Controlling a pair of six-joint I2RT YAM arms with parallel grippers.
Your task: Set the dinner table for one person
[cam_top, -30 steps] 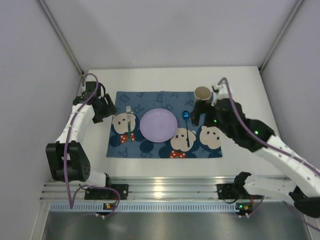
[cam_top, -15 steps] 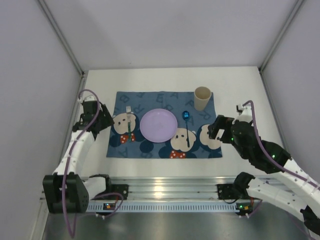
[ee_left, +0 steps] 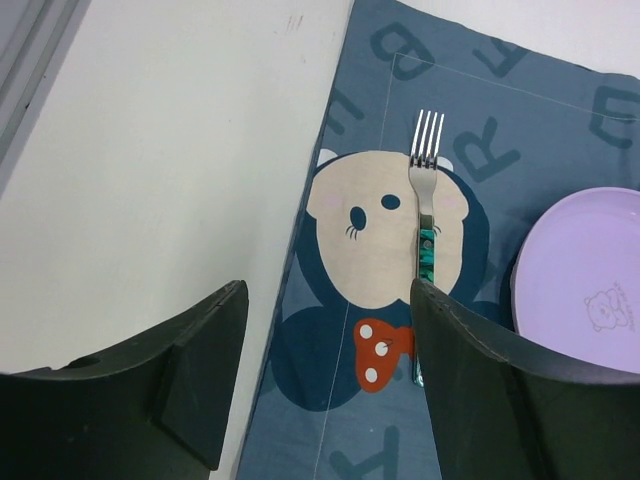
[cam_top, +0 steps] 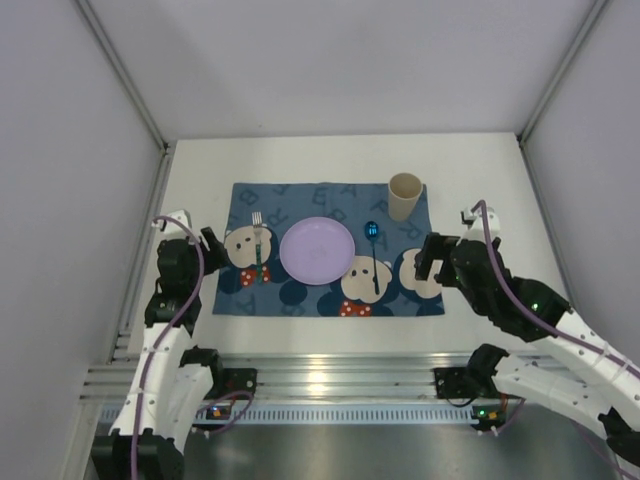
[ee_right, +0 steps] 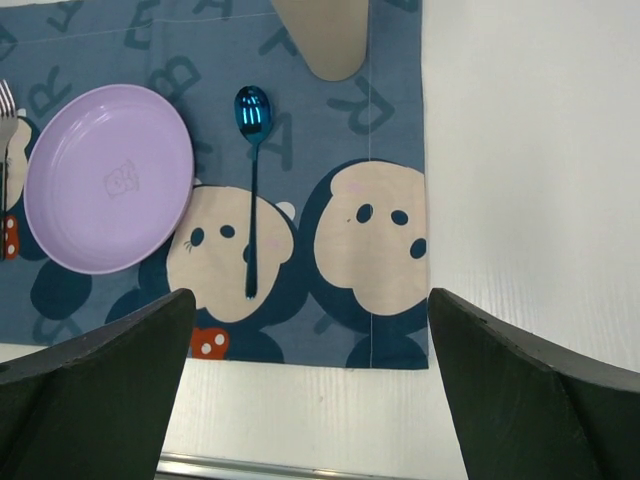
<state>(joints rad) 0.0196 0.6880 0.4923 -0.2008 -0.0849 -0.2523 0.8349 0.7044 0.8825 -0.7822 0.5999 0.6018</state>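
Both arms are pulling back toward 6 o'clock. The right gripper (ee_right: 311,300) is now well clear of the cup (cam_top: 405,196) it was crowding a second ago. The left gripper (ee_left: 327,295) is sliding from the 10 o'clock corner of the mat (cam_top: 310,198) down to its 9 o'clock edge.

We are looking at the dinner table (cam_top: 480,170), white and matte, filling the whole floor of the booth. Its ribbed rail (cam_top: 330,385) is running along the 6 o'clock edge, where the arms are bolted.

The blue bear-print mat is lying flat in the middle of that tabletop. The lilac plate (cam_top: 317,250) is sitting at the mat's centre. The beige cup is standing upright on the mat's 1 o'clock corner.

At 9 o'clock of the plate, just beside it and not touching, the fork (cam_top: 259,245) is lying with its tines aiming at 12. At 3 o'clock of the plate, the spoon (cam_top: 374,255) is lying with its blue bowl at the 12 o'clock end.

Now the fingers. The left gripper is hanging over the mat's 9 o'clock edge, spread wide and carrying nothing. The right gripper is hovering over the mat's 3 o'clock edge, also spread wide and carrying nothing.
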